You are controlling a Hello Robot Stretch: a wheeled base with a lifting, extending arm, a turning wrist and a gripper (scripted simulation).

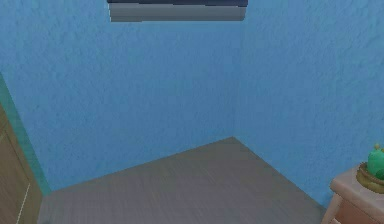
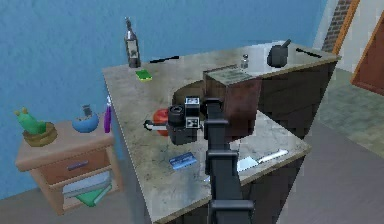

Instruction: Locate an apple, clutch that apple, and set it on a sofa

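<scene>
Centrally, tool (image 2: 171,120) near red apple (image 2: 157,126) on counter (image 2: 128,100), dark bottle (image 2: 132,45) at corner

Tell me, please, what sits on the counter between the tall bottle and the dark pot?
In the arm side view, a thin dark utensil and a small pale shaker lie between bottle and pot; a green sponge-like item also lies there, just by the bottle.

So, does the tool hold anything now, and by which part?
Cannot be told: at the tool's far end a red thing lies on the counter.
</scene>
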